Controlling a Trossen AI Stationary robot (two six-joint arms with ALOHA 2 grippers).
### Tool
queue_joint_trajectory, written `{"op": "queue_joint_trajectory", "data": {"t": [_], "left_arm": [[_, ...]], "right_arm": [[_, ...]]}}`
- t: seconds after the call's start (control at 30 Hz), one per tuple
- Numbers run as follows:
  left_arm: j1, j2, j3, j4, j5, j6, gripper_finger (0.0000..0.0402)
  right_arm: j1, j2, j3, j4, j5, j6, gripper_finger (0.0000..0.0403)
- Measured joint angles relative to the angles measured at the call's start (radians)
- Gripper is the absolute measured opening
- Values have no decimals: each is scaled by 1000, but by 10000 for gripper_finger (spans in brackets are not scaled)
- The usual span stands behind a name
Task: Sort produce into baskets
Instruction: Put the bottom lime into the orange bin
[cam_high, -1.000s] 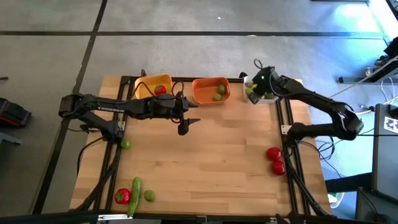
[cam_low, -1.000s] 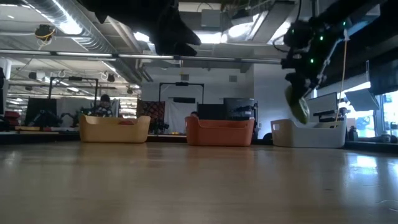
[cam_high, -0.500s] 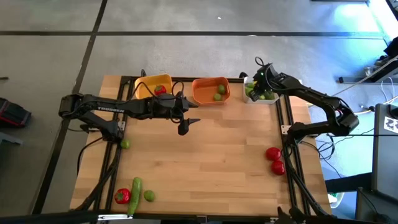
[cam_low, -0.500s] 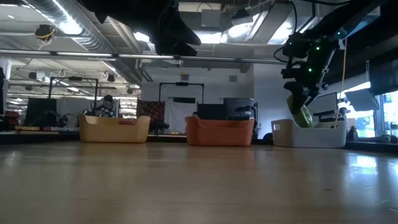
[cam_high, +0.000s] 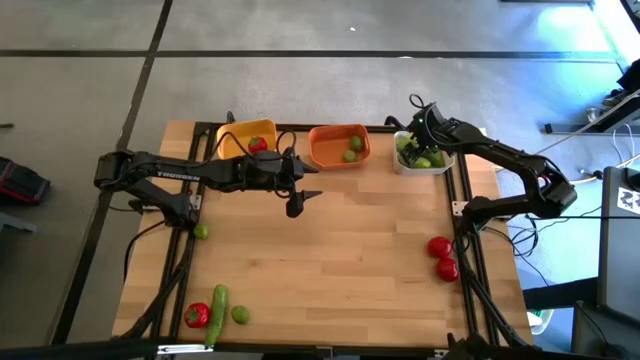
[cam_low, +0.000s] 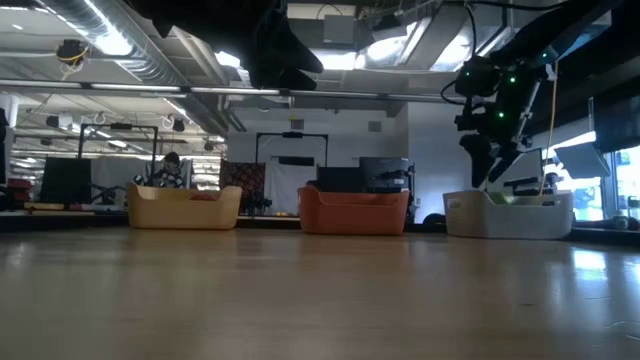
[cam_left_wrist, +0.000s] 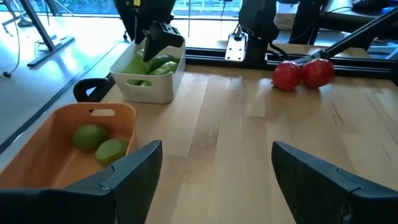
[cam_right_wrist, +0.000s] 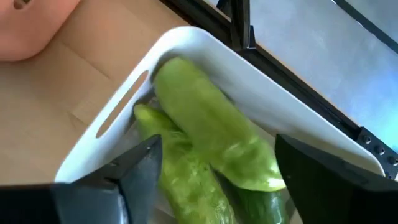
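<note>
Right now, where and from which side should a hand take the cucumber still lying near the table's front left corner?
Grip the cucumber across its narrow middle, coming straight down from above. It lies flat and lengthwise, with a tomato and a lime close at its sides.

Three baskets stand in a row across the counter (cam_low: 300, 300): yellow (cam_low: 183, 208), orange (cam_low: 353, 212), white (cam_low: 508, 214). The right gripper (cam_low: 492, 165) hangs just above the white one, fingers spread.

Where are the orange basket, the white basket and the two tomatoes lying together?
Orange basket (cam_high: 325, 157): high view, near rim.
White basket (cam_low: 510, 217): low view, front wall.
Two tomatoes (cam_high: 440, 246): high view, top of the farther one.
</note>
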Motion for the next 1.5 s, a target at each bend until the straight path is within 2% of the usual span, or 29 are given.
{"op": "queue_joint_trajectory", "data": {"t": [0.13, 0.27, 0.4, 0.5, 0.63, 0.83, 1.03, 1.23, 1.3, 1.5], "left_arm": [[0, 0, 0, 0, 0, 1, 299], [0, 0, 0, 0, 0, -1, 299], [0, 0, 0, 6, 1, 8, 298], [0, 0, 0, 19, 0, 24, 298], [-2, 0, 0, 21, 2, -35, 299], [-41, 0, 0, -50, 6, -105, 299], [-92, 0, 0, -195, -9, -95, 299], [-197, 0, 0, -215, -9, -151, 298], [-236, -17, 0, -250, 26, -188, 298], [-396, -100, 0, -412, 73, -424, 298]], "right_arm": [[3, -52, 1, 3, -40, -5, 313], [73, -154, 1, 16, -134, 24, 313], [195, -269, 2, 34, -196, 49, 311], [298, -342, 2, 60, -196, 74, 310], [436, -400, 2, 121, -196, 109, 310], [614, -410, 2, 180, -195, 122, 310], [720, -388, 3, 220, -180, 123, 310], [761, -358, 3, 217, -123, 123, 310], [761, -351, 3, 217, -124, 123, 310], [761, -352, 3, 207, -152, 146, 310]]}}
